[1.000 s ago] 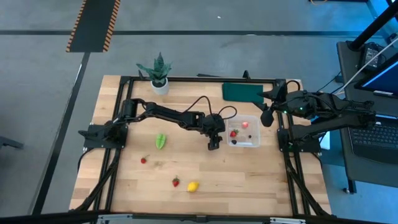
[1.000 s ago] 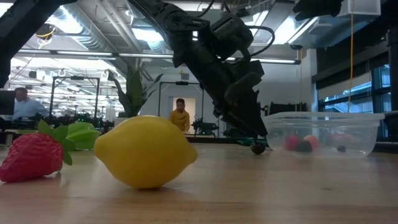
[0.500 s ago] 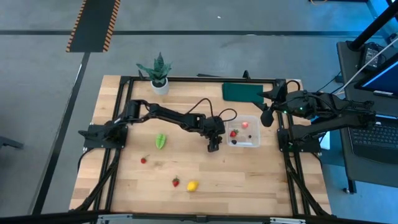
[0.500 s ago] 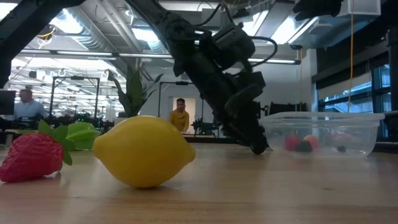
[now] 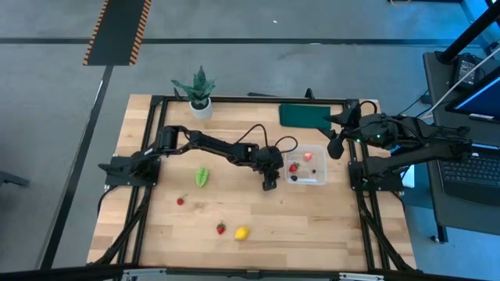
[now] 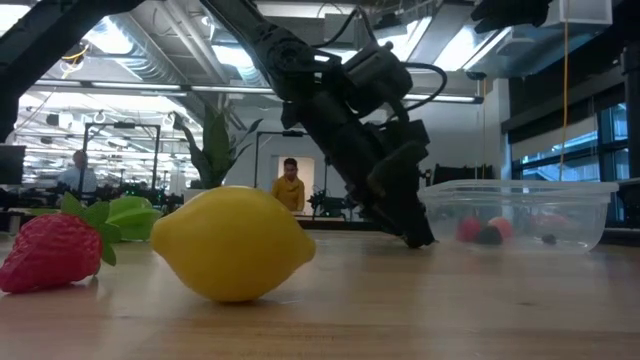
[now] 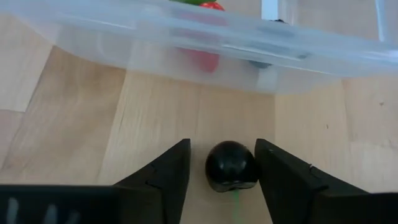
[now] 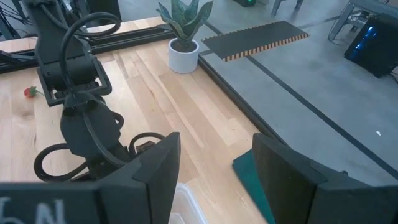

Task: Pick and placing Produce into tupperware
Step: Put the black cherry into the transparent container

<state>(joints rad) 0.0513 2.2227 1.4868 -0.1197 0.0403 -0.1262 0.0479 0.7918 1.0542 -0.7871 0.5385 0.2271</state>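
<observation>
The clear tupperware (image 5: 308,164) stands on the table right of centre. It holds a red berry (image 5: 294,166), a pink fruit (image 5: 309,155) and a dark piece (image 5: 294,178). My left gripper (image 5: 270,186) is down at the table by the tupperware's left wall (image 7: 186,37). It is open, with one finger on each side of a dark berry (image 7: 231,166) that rests on the wood. A green leafy piece (image 5: 201,177), two red berries (image 5: 180,200) (image 5: 221,229) and a lemon (image 5: 242,233) lie farther left and nearer. My right gripper (image 5: 336,144) waits open above the table's right edge. My left gripper comes slanting down from the table's left, its fingers level with the dark berry's two sides. One finger (image 7: 177,168) stands a little apart from the berry. The other finger (image 7: 273,171) is right beside it; whether it touches, I cannot tell.
A potted plant (image 5: 201,94) stands at the far left edge and a flat dark green rectangle (image 5: 306,115) lies behind the tupperware. In the low view the lemon (image 6: 232,243) and a strawberry (image 6: 50,252) fill the foreground. People show in the room behind.
My left gripper has sunk toward the table beside the tupperware, and its fingertips now reach the wood. The right arm and the produce have kept still.
</observation>
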